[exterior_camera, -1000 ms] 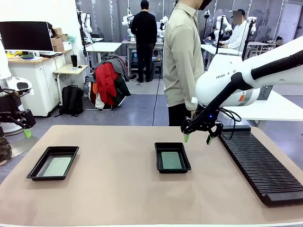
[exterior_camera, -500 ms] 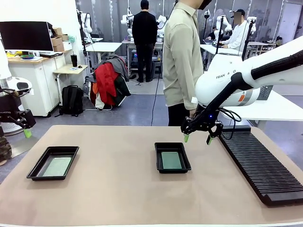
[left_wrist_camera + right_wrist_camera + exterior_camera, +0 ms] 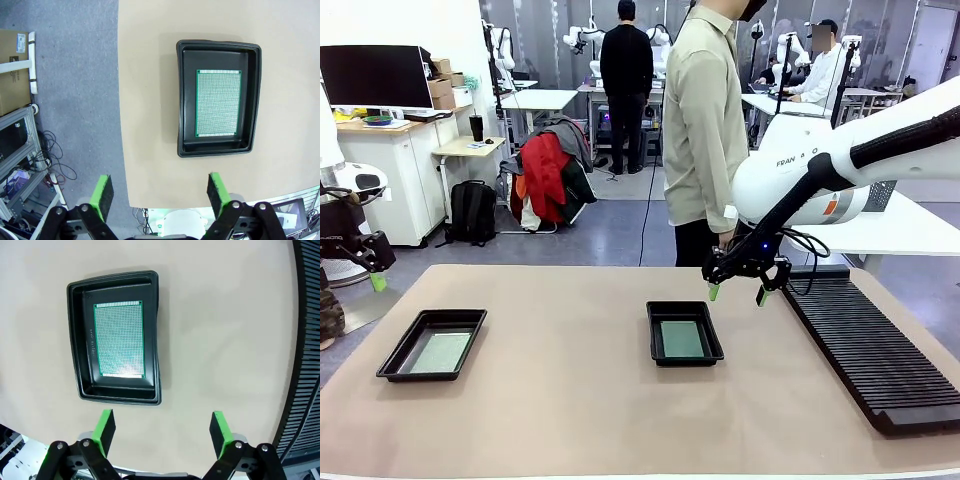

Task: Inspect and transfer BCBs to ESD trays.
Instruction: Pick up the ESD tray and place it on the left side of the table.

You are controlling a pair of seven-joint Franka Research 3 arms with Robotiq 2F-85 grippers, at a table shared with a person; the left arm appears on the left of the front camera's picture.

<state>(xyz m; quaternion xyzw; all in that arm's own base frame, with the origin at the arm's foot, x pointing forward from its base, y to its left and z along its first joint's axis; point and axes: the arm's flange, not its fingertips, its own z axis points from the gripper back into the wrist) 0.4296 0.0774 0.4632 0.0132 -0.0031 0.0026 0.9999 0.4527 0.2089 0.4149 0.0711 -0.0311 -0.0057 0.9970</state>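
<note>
The left claw [image 3: 372,270] hangs off the surface's [image 3: 570,400] left edge, jaws spread wide and empty. Near it, 1 black ESD tray [image 3: 432,345] holds a green perforated BCB [image 3: 440,352] flat on its floor. At centre, a 2nd tray [image 3: 684,333] holds another BCB [image 3: 681,339]. Just beyond it the right claw [image 3: 736,294] hovers wide open, empty, beside the black ribbed rack [image 3: 870,345].

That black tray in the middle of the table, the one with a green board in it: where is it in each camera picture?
Front view: the middle tray lies at table centre, below the right gripper.
Right wrist view: the same tray is at upper left, above the open fingers.
Left wrist view: not in it.
Shared landmark: the black slotted rack, at the right edge.
</note>
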